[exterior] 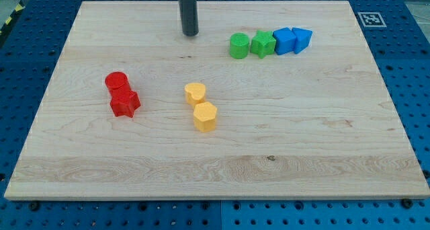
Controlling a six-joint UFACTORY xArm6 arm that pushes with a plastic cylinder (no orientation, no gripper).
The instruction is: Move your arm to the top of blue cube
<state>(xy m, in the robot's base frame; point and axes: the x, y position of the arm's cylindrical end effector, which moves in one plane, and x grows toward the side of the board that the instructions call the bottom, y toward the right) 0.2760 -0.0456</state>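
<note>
Nearest, toward the frame's lower middle, a yellow hexagon block (205, 116) is touching a yellow heart block (195, 92) on the wooden surface (302, 142). Farther back, the blue cube (285, 40) is sitting upper right, and my tip (191, 33) is resting well left of it. No pincer is showing.

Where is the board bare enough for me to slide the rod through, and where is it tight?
Bare: the whole strip along the view's bottom, and the view's right below the blue cube. Also the gap between my tip and the green cylinder. Crowded: the touching row of green cylinder, green star, blue cube and blue wedge.
</note>
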